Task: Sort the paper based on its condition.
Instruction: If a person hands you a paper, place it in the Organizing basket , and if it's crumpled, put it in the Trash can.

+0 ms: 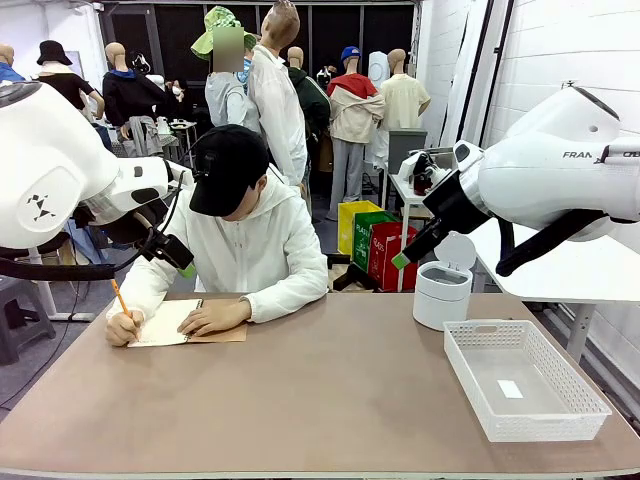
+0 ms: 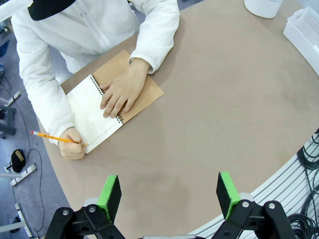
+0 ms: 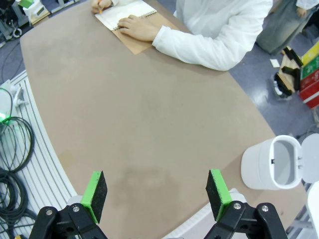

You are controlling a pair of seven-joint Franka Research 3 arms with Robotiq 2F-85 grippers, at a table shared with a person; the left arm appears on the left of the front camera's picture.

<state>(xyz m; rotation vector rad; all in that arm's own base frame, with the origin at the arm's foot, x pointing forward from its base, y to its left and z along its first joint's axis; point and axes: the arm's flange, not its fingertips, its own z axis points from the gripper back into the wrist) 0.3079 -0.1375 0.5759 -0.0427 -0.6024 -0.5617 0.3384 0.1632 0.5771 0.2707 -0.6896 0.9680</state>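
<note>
Notebook page [image 2: 91,117] partly under a hand [image 2: 122,93], basket [image 2: 305,27] cut off at edge

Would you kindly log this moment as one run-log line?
left gripper: open | right gripper: open | person: writing in notebook with pencil | basket: label inside
</note>
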